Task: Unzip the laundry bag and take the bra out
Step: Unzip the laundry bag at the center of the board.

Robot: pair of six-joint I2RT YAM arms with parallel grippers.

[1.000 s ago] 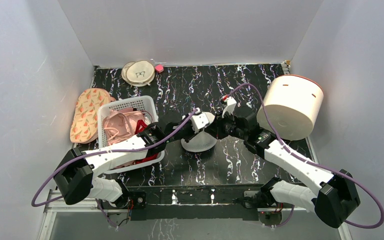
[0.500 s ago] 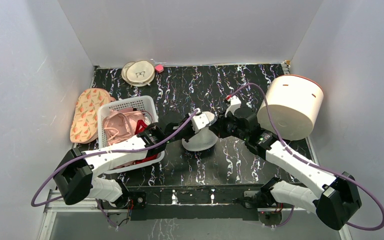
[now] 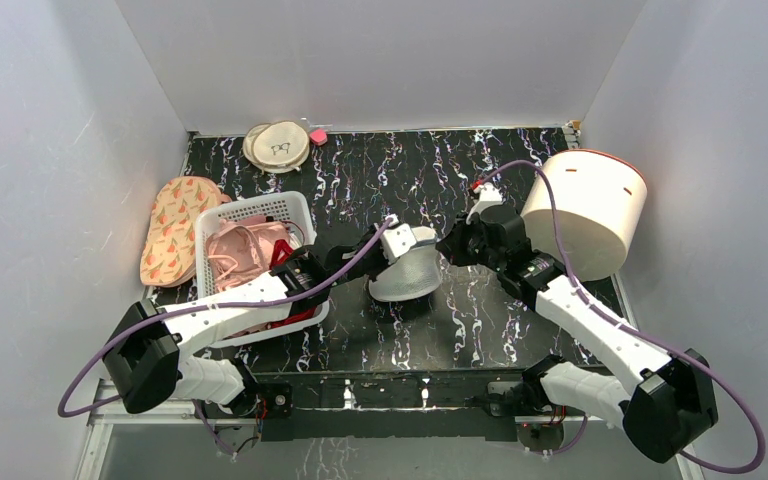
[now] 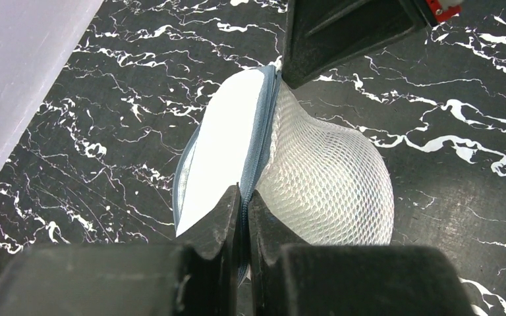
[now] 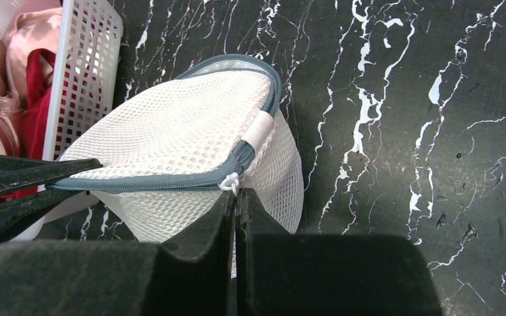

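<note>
Nearest on the left, one white basket [image 3: 260,207] holds a heap of pink and red cloth [image 3: 243,250]; whether a bra lies among it I cannot tell. Just past it, in the middle of the table [image 3: 480,320], the one laundry bag [image 3: 407,275] stands tipped on its edge between the two arms, and both have hold of it. The left claw [image 4: 242,197] is pinched narrow on the grey zip rim [image 4: 263,131] at the bag's left end. The right claw [image 5: 236,197] is pinched narrow on the small white zip pull [image 5: 229,184] at the right end. So the rim's long axis runs straight from one claw to the other, across the table, and the stretch between them looks closed. I judge the right claw must draw the pull round the rim while the left anchors the bag. Which way the pull runs free is not clear. No bra shows through the mesh. Farther right stands one cream drum [image 3: 585,215], well apart from the bag. Farther left lies an orange patterned pad [image 3: 173,225], perhaps a pair. At the far edge sit two overlapping beige discs [image 3: 278,145], with one small pink thing [image 3: 317,136] beside them
</note>
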